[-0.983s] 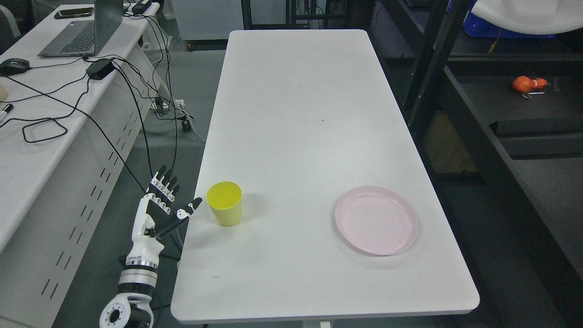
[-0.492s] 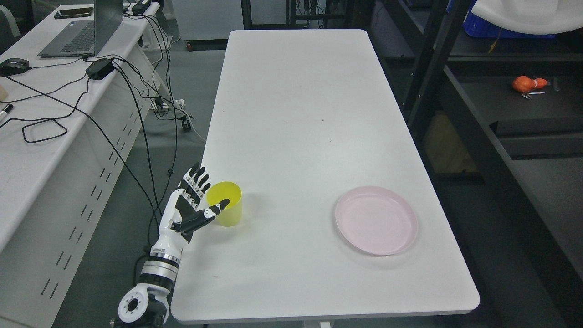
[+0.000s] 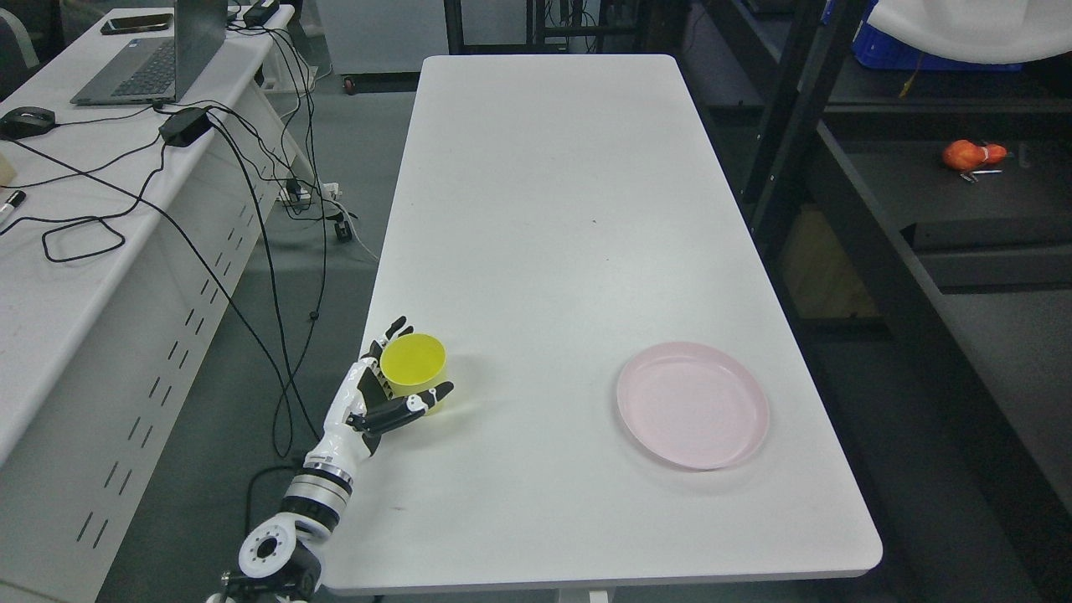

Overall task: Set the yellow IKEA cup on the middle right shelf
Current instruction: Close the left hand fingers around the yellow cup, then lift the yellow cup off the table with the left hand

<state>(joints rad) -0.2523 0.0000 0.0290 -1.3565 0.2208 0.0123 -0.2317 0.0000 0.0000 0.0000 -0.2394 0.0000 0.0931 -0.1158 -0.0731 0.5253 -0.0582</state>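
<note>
White desk (image 3: pixel 578 209) fills the view, with dark shelving (image 3: pixel 963 226) at its right. Near its front left edge the yellow cup (image 3: pixel 414 371) stands upright. The left hand (image 3: pixel 387 400) cups its side, fingers wide, not yet clamped. Light, stiff, smooth plastic: best gripped mid-wall.

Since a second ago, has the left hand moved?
Yes. The left hand has shifted right, from off the table's left edge to around the yellow cup, which stays put.
</note>
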